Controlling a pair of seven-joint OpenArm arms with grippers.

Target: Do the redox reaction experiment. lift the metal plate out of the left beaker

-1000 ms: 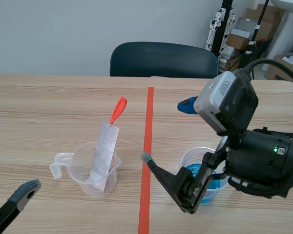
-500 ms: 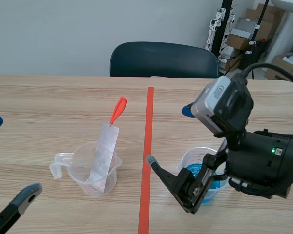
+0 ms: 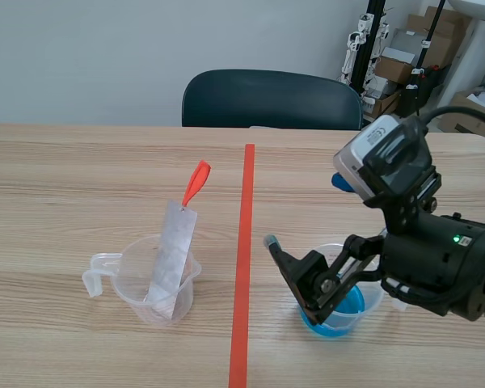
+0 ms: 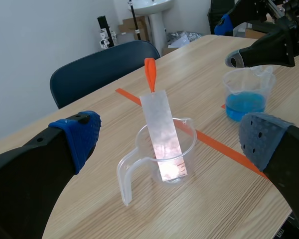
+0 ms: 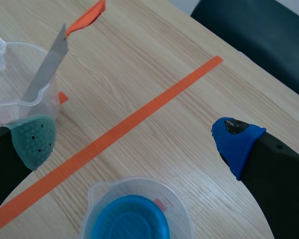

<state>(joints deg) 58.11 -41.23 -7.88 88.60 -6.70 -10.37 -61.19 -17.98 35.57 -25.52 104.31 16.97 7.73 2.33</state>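
Note:
The clear left beaker (image 3: 149,283) stands left of the tape line with a grey metal plate (image 3: 171,255) leaning in it; an orange clip (image 3: 196,182) sits on the plate's top end. In the left wrist view the beaker (image 4: 182,149) and plate (image 4: 162,132) lie ahead of my open left gripper (image 4: 168,137), apart from its fingers. My right gripper (image 3: 307,212) is open above the right beaker (image 3: 347,311) of blue liquid. From the right wrist, that beaker (image 5: 132,219) is below the gripper (image 5: 134,138) and the plate (image 5: 47,69) is beside the grey-green pad.
An orange-red tape line (image 3: 244,267) runs down the table's middle. A dark chair (image 3: 271,97) stands behind the far edge, with boxes and stands at the back right. The right arm's body (image 3: 436,267) fills the table's right side.
My right gripper has swung right and back, away from the tape line, to over the blue beaker. My left gripper has dropped out of the scene's lower left corner. The plate has not moved.

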